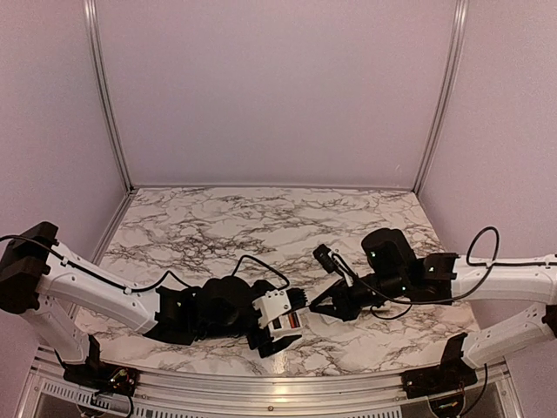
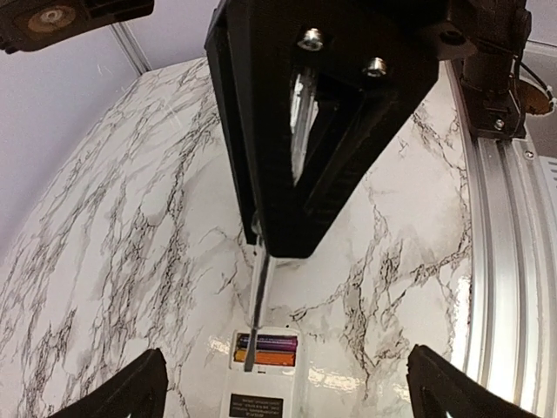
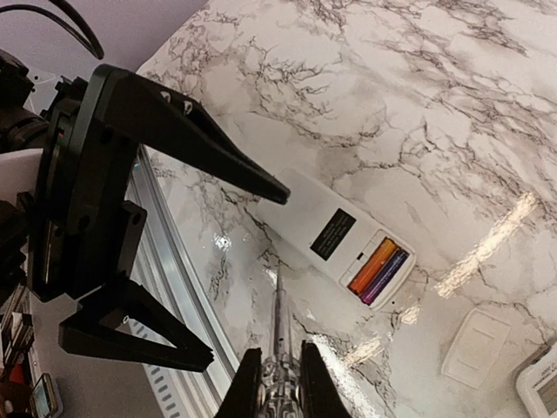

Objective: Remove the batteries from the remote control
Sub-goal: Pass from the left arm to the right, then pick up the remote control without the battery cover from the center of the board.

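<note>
The white remote (image 3: 335,228) lies face down near the table's front edge, its battery bay open. One orange-red battery (image 3: 372,265) and one dark purple-blue battery (image 3: 386,275) sit side by side in the bay; they also show in the left wrist view (image 2: 265,350). My right gripper (image 3: 280,376) is shut on a thin metal tool (image 3: 278,326). In the left wrist view the tool's tip (image 2: 251,359) lies over the left end of the bay; I cannot tell if it touches. My left gripper (image 2: 287,387) is open wide, its fingers (image 2: 139,390) on either side of the remote.
A flat white cover piece (image 3: 474,344) lies on the marble to the right of the remote, and another white object (image 3: 541,383) is at the frame's corner. The aluminium table rail (image 2: 500,261) runs close by the remote. The two grippers (image 1: 291,324) (image 1: 329,300) are nearly touching.
</note>
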Motion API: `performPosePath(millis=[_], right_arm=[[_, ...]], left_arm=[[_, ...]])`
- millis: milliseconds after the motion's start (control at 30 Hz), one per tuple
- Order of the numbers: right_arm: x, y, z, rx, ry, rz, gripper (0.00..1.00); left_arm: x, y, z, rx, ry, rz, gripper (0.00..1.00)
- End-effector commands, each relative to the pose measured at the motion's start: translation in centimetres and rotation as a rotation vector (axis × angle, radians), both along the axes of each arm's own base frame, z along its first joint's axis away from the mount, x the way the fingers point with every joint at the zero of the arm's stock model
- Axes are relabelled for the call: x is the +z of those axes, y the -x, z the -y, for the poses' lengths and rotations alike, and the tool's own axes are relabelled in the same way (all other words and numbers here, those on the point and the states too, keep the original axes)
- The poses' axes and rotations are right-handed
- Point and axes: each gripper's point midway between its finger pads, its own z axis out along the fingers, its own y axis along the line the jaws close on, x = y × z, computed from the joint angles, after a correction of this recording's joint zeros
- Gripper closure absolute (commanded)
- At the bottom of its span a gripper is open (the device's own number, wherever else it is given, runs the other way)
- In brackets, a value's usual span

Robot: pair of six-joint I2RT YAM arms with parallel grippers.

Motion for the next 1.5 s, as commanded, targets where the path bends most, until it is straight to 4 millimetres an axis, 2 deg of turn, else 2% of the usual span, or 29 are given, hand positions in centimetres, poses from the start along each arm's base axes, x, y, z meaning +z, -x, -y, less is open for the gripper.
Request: performPosePath(millis=[0,100,200,333,400,567,733,967,1067,1233,1467], right_arm=[[0.5,-1.6,0.7,-0.066,-0.008,0.100,1.00],[0.4,-2.1,1.1,-0.093,-0.007,0.138,1.00],[0.3,-2.9,1.6,-0.134,0.002,0.178,1.00],[0.5,-3.1,1.7,-0.137,-0.010,0.209,1.00],[0.4,-3.2,1.8,-0.139,-0.006,0.214,1.00],[-0.2,-3.0,1.6,-0.122,0.001,0.210,1.00],[-0.5,-3.0,1.4,-0.116,0.000,0.201,1.00],[-0.9,-3.1,1.4,-0.122,-0.003,0.204,1.00],[-1.0,-3.0,1.4,-0.120,-0.003,0.200,1.00],[-1.1,-2.8,1.4,-0.113,-0.004,0.193,1.00],[-1.4,-2.7,1.5,-0.114,0.001,0.181,1.00]], left_arm=[[1.7,-1.7,-1.2,0.094,0.064,0.021,0.01],[2.5,-3.3,-2.5,0.188,0.104,0.037,0.01],[3.6,-5.8,-4.8,0.340,0.174,0.072,0.01],[3.0,-9.8,-8.5,0.570,0.159,0.103,0.01],[2.5,-11.1,-9.8,0.634,0.135,0.081,0.01],[1.6,-10.7,-11.2,0.578,0.167,0.001,0.01],[-0.3,-10.6,-12.9,0.546,0.191,-0.055,0.01],[-3.1,-7.5,-11.6,0.325,0.166,-0.110,0.01],[-4.6,-6.8,-10.7,0.256,0.123,-0.127,0.01],[-6.7,-6.6,-9.2,0.196,0.065,-0.137,0.01],[-8.0,-6.2,-7.4,0.111,0.050,-0.178,0.01]])
